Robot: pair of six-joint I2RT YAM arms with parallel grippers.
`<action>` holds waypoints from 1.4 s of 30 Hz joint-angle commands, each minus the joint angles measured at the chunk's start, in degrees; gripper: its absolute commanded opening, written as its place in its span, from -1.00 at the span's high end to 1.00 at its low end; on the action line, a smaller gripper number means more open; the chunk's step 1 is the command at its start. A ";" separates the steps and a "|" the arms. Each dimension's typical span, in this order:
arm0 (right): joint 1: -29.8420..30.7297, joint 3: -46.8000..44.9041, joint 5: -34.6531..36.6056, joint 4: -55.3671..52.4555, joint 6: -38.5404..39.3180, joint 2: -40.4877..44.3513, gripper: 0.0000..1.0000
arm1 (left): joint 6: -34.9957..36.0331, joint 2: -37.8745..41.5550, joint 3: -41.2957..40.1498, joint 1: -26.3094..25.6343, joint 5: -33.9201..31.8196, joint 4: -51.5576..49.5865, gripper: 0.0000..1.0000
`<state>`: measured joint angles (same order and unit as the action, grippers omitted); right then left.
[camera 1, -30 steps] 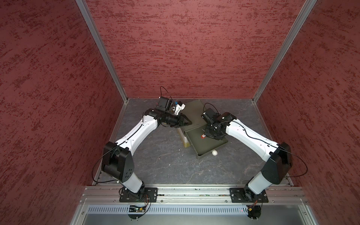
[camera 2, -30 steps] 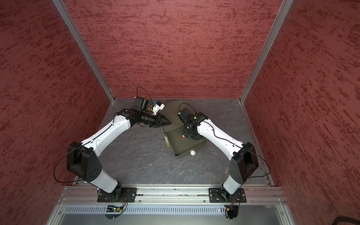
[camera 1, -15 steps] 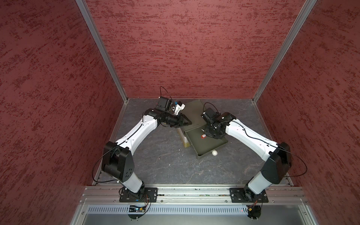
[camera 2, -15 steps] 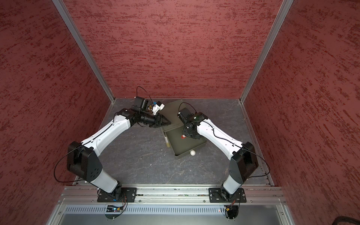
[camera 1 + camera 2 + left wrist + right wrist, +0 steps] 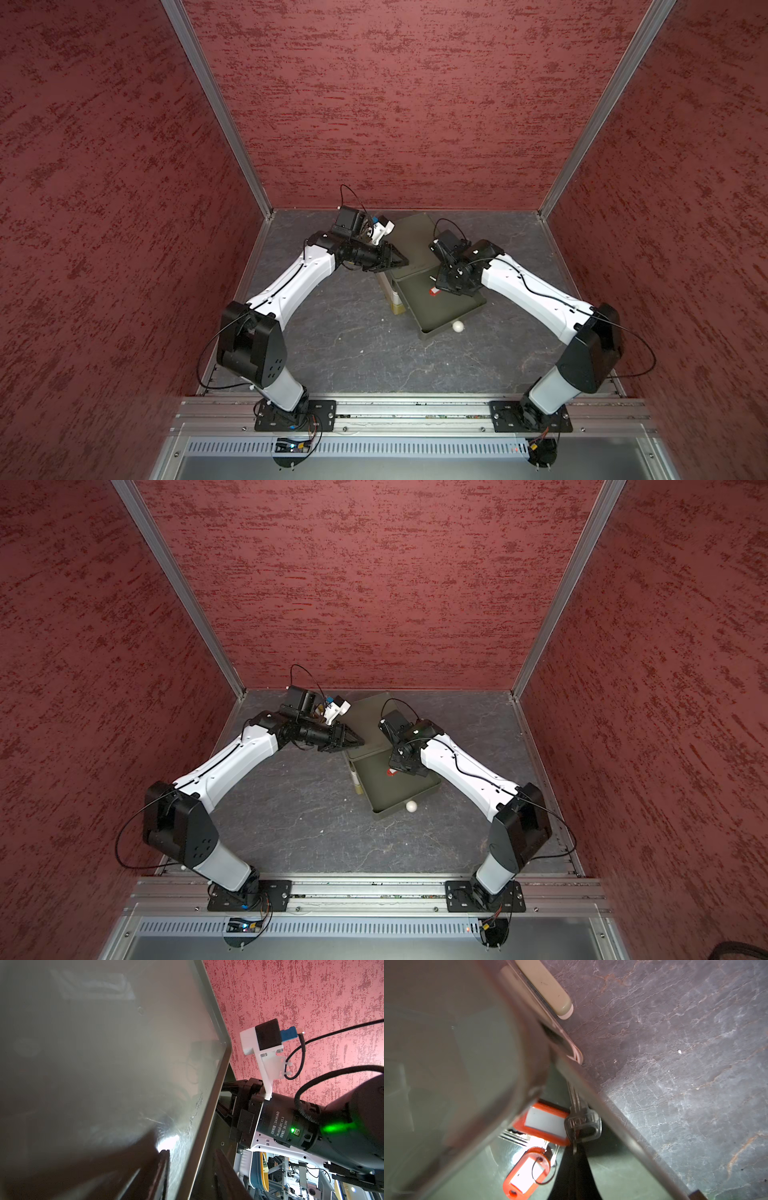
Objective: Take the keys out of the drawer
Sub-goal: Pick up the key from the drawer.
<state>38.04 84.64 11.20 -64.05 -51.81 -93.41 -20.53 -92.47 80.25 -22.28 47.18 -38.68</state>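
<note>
The green drawer (image 5: 449, 309) (image 5: 401, 789) stands pulled out of its cabinet (image 5: 411, 237) (image 5: 365, 717). Inside it lie the keys, two with red tags (image 5: 544, 1122) (image 5: 527, 1172) bearing white labels; a red tag (image 5: 433, 292) (image 5: 391, 772) shows in both top views. My right gripper (image 5: 574, 1157) (image 5: 437, 289) (image 5: 395, 769) reaches into the drawer and is shut on the thin metal of a key (image 5: 582, 1124) next to the drawer wall (image 5: 623, 1126). My left gripper (image 5: 402, 262) (image 5: 360, 742) (image 5: 191, 1153) is clamped over the cabinet's top edge (image 5: 207, 1126).
A white round knob (image 5: 458, 327) (image 5: 411, 806) sits on the drawer's front. A beige lower part of the cabinet shows at the drawer's left side, above the grey stone floor (image 5: 353, 332). Red walls enclose the cell.
My right gripper's jaws have closed inside the drawer, onto a key. The left arm has stayed on the cabinet.
</note>
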 commanded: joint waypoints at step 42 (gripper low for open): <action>-9.99 10.13 5.63 -8.66 8.35 17.80 1.00 | -2.06 -2.39 0.17 0.84 -5.56 -3.86 0.26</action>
<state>30.46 96.20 16.67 -71.81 -46.00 -77.12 -22.52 -92.68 80.84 -22.13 45.87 -38.15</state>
